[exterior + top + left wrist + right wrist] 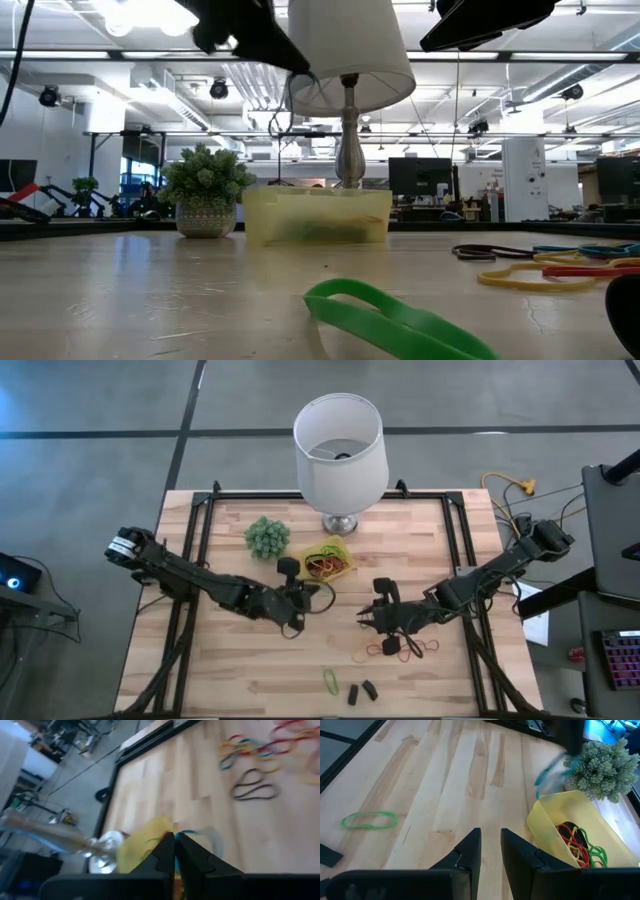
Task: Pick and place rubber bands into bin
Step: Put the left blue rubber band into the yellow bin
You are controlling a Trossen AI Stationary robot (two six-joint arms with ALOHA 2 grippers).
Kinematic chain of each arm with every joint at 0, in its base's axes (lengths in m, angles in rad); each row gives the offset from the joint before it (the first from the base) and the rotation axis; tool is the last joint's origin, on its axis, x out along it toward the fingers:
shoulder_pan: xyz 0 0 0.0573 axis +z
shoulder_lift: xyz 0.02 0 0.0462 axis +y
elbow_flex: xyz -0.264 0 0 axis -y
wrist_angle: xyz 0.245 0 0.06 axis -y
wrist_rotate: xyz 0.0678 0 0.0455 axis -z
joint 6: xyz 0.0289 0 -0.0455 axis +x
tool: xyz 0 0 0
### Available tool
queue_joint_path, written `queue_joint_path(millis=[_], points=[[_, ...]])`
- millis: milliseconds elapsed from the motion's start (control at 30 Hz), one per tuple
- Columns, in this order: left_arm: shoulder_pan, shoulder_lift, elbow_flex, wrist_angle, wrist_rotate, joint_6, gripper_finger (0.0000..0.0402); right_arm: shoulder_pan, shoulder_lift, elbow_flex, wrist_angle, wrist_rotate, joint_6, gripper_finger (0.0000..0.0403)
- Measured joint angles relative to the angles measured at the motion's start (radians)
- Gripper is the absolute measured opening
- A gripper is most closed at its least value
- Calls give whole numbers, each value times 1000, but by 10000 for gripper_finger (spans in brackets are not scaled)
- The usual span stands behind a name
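Wooden table (pixel 250 660) holds a yellow bin (pixel 331 558) with some rubber bands in it, beside the lamp (pixel 340 445). Left gripper (pixel 297 596), fingers pressed on a blue band (pixel 200 834), is near the bin and must drop it in. Right gripper (pixel 375 620), fingers a little apart and empty, must grab the loose bands (pixel 400 648) next

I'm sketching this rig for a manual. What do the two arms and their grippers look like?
Both arms are dark, slender and jointed. The left arm has a pale patch at its base end and a thin dark cable looping near the left gripper. The right gripper has two flat black tapering fingers.
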Motion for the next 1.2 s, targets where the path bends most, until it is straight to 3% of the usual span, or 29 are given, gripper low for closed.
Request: queue_joint_path(millis=[367, 533, 1200], points=[[211, 6, -11, -4, -12, 9, 0, 0, 0, -6, 2, 0, 0, 68], [272, 30, -12, -3, 67, 3, 0, 0, 0, -8, 2, 0, -1, 68], [308, 54, -16, -4, 117, -43, 2, 0, 0, -13, 3, 0, -2, 68]])
